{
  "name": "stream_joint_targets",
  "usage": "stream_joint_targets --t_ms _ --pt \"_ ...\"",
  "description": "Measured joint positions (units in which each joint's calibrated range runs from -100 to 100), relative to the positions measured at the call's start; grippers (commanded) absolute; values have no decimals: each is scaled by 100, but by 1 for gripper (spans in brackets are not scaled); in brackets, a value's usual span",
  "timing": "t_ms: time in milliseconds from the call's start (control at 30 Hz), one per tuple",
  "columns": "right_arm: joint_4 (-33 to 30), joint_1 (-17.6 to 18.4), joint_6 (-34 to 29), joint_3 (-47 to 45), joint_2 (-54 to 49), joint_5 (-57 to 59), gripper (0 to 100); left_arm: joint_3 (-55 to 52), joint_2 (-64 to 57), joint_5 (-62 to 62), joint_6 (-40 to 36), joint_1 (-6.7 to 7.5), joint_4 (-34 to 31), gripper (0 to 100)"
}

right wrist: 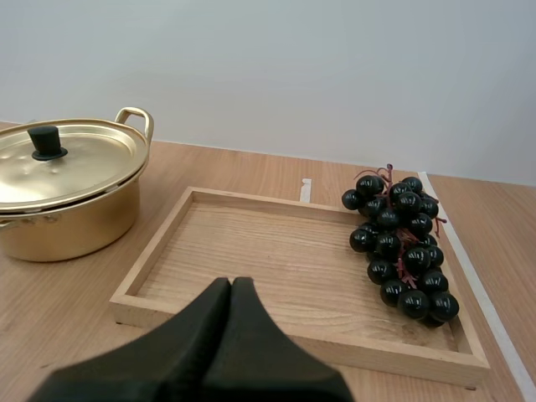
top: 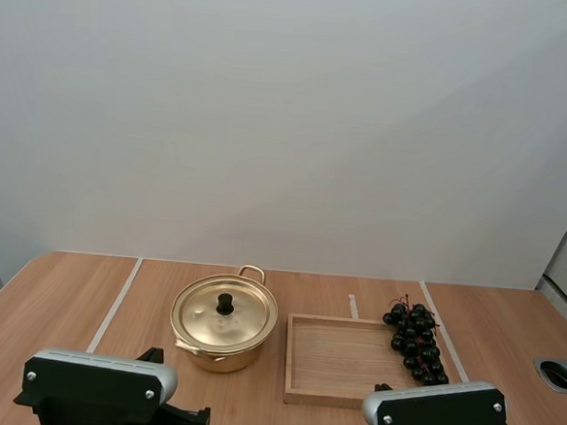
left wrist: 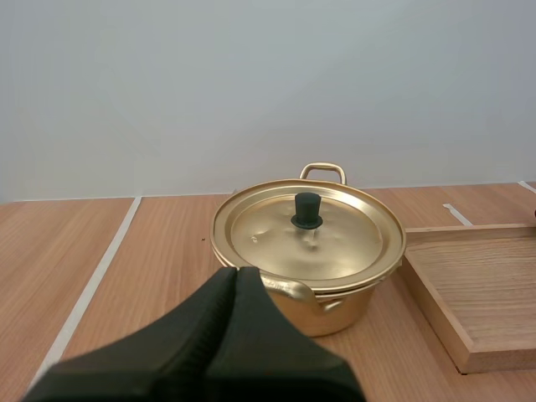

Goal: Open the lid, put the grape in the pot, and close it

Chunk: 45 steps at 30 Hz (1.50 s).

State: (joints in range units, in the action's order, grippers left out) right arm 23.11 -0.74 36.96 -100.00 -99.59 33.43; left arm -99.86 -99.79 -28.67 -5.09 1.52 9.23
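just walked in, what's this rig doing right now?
Nothing is being handled yet. The lid sits on the pot, and the grapes lie in the wooden tray beside it, along the tray's right side. The left tool is shut on nothing and faces the pot. The right tool, also shut, faces the tray.

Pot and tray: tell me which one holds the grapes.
The wooden tray: the bunch of grapes lies inside it, along the side away from the pot, whose lid is on.
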Motion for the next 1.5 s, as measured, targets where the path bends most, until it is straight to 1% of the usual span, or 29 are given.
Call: stream_joint_targets --t_ms 1033,1100,1133,1167,1233,1300,1333,1367,1400,1500 --pt "43 0 0 32 0 59 0 97 0 -65 0 0 -27 0" --pt "30 0 0 288 -11 454 0 272 0 -109 0 0 -124 0" --pt "19 0 0 652 -11 759 0 452 0 -148 0 0 -178 0" --pt "19 0 0 826 -11 892 0 537 0 -151 0 0 -224 0" --pt "19 0 0 1192 -11 1122 0 1187 0 -142 10 0 -434 0" --pt "19 0 -4 1462 -11 1332 0 1479 0 -251 10 0 -540 0" --pt "31 0 -4 1961 -24 1598 0 2073 -9 -576 19 0 -635 0" --pt "31 0 -4 2083 -24 1667 0 2338 -9 -682 19 0 -649 0" --pt "16 0 -4 2469 -24 1731 0 2964 -9 -1323 19 -2 -670 0" --pt "17 0 -4 2971 -24 1789 0 3292 -21 -1787 19 -8 -684 0"
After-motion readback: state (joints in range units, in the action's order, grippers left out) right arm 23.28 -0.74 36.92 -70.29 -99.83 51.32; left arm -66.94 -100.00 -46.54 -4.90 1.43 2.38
